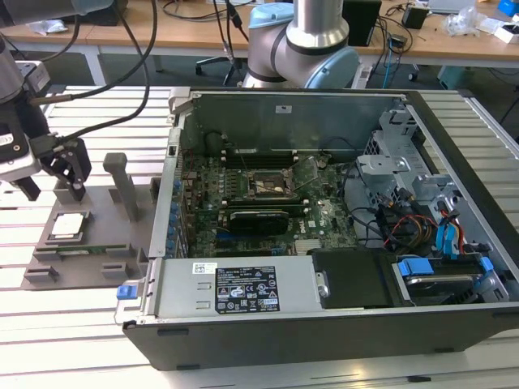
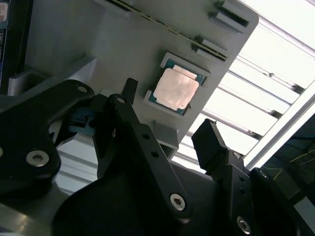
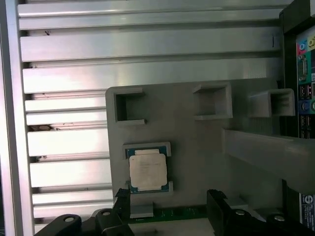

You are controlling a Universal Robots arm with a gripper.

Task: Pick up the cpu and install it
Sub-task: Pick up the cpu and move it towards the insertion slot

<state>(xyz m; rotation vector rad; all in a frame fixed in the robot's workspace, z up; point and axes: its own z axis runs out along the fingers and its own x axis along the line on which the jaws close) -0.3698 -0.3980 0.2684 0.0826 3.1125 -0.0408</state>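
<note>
cpu: a small square chip with a silvery top and a thin greenish rim, seen at the exterior view's left, below mid-height (image 1: 67, 225), and in both wrist views (image 2: 175, 88) (image 3: 147, 169).
Seat: it sits in a shallow raised-corner pocket of a grey holder (image 1: 105, 239), which rests on the slatted metal bench (image 1: 81, 324).
Facing: it lies flat with the metal top upward and its edges parallel to the pocket's edges.
Long axis: there is none to tell, as the outline is square.
pincer: its black fingers are spread wide and pinch nothing. It hangs over the holder just above the cpu (image 1: 53, 193) without touching it. In both wrist views the chip shows near the gap between the two fingertips (image 2: 170, 105) (image 3: 168, 194).
Computer case: it lies open-side up (image 1: 324, 324) just beside the holder, toward the exterior view's right, and fills the centre and right of that view.
Socket: a dark square frame (image 1: 272, 185) on the green motherboard, near the centre of the exterior view and well apart from the cpu.
Writing: the chip's top carries faint marks that cannot be made out. A white sticker and a black sticker (image 1: 243, 289) sit on the case's near panel, and their print is too small to tell.
</note>
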